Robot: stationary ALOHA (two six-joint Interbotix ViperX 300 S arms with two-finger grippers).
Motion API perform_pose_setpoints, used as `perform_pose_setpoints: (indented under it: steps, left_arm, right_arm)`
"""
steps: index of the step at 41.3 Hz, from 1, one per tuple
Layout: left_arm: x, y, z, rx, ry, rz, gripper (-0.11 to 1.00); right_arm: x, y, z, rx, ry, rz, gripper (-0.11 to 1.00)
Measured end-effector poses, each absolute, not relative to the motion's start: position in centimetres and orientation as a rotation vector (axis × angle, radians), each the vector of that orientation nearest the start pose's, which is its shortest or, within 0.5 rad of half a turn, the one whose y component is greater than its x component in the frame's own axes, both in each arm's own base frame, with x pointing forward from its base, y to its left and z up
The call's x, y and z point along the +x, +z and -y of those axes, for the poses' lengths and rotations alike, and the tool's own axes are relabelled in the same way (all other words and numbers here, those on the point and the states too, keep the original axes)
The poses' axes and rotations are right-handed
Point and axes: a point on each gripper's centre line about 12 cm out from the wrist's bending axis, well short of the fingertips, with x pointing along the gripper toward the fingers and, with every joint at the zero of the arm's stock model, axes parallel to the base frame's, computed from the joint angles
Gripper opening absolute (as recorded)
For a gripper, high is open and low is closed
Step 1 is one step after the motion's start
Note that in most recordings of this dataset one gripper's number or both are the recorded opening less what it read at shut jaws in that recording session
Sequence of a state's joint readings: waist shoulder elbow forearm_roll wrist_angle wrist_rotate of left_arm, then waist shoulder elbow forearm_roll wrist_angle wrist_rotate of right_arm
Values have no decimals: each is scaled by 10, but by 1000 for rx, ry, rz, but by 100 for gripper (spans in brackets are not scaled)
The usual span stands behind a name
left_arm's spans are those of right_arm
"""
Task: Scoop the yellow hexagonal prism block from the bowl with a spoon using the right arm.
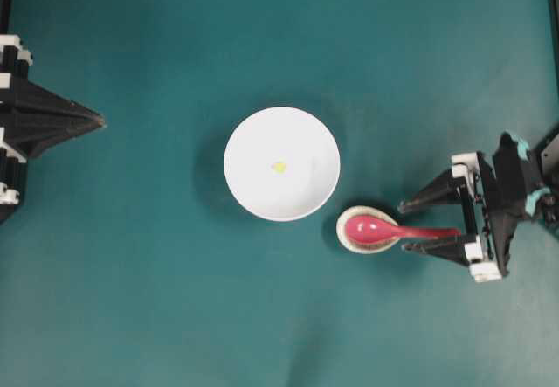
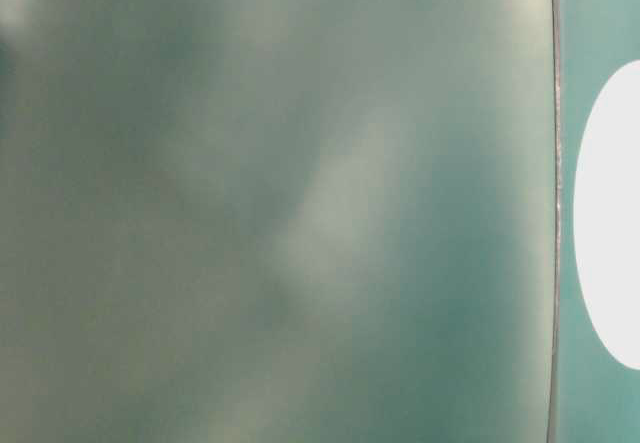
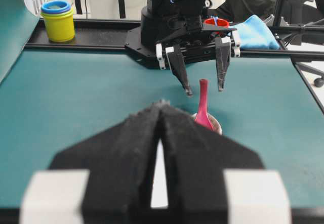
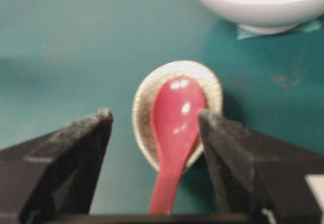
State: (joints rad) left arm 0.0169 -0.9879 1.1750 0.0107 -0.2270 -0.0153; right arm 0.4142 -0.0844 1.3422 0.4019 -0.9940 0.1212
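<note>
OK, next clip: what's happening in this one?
The right gripper is open, its fingers on either side of the red spoon's handle, not gripping it. The spoon's head rests in a small speckled dish. The yellow block sits in the white bowl. The left gripper is shut, off to the side.
</note>
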Motion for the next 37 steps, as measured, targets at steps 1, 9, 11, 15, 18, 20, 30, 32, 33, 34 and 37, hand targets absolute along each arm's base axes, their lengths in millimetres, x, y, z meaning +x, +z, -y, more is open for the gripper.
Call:
perform_pose_setpoints:
  steps: [1,9,11,15,18,20,30,32,33,34,37]
  left_arm:
    - [195,291,-3,-3,14,40,0]
    - [197,288,-3,-3,16,26,0]
    - [197,288,-3,-3,14,26,0]
    - [198,288,-3,-3,16,26,0]
    - [198,288,-3,-3,14,26,0]
    - [198,289,-3,-2,14,28,0]
    - [198,288,-3,-2,16,23,0]
    - [198,288,-3,1,16,25,0]
    - [198,288,-3,0,16,25,0]
    - [198,288,-3,1,16,25,0]
    - [198,288,-3,-2,14,26,0]
  right_arm:
    - [229,111,-59,226,23,-285,67]
    - [223,95,-66,168,-24,-284,67]
    - [222,91,-68,158,-27,-290,67]
    - [218,82,-72,136,-29,-317,67]
    - [216,76,-74,118,-28,-336,67]
    - [216,73,-74,110,-28,-343,67]
    - [215,70,-73,76,-28,-344,67]
    - [215,70,-73,68,-27,-346,67]
    - [215,70,-73,67,-27,-345,67]
    - [215,70,-73,62,-26,-345,67]
    - [215,70,-73,54,-25,-346,67]
